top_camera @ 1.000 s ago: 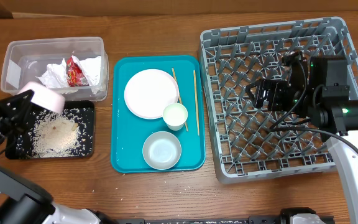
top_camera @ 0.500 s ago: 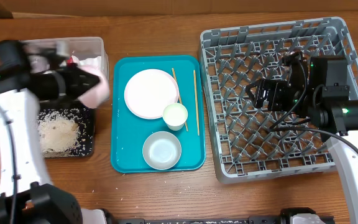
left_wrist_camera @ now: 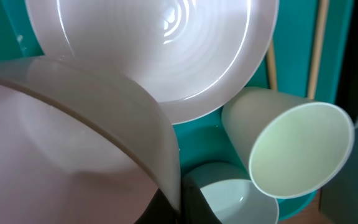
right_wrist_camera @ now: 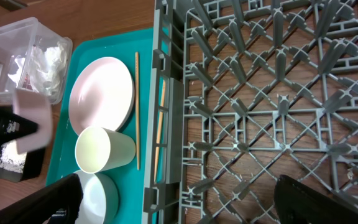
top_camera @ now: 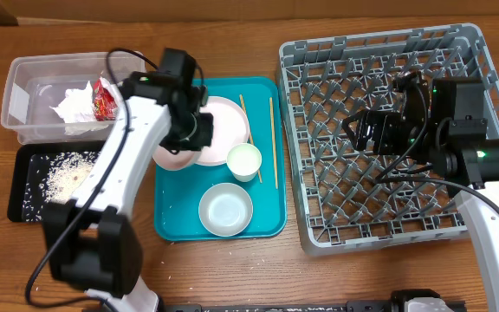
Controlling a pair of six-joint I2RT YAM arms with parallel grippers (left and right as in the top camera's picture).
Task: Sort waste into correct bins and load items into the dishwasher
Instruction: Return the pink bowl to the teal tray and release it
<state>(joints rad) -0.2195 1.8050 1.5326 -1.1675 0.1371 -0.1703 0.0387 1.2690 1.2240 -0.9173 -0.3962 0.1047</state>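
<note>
Loading not begun: dish rack (top_camera: pixel 319 208), right of teal tray (top_camera: pixel 173 212), sits empty. Left of tray, clear tub (top_camera: pixel 24 95) holds napkins (top_camera: pixel 72 106) and wrapper (top_camera: pixel 105 100); black tray (top_camera: pixel 24 204) holds rice (top_camera: pixel 63 179). Plate (top_camera: pixel 228 121), white bowl (top_camera: pixel 226 209), cup (top_camera: pixel 243 160), chopsticks (top_camera: pixel 273 139) on tray. Left gripper (top_camera: pixel 189 134) pinches pink bowl (top_camera: pixel 173 158) over tray's left side; half-second ago beside tub. Right gripper (top_camera: pixel 362 132) spread above rack, unmoved.
</note>
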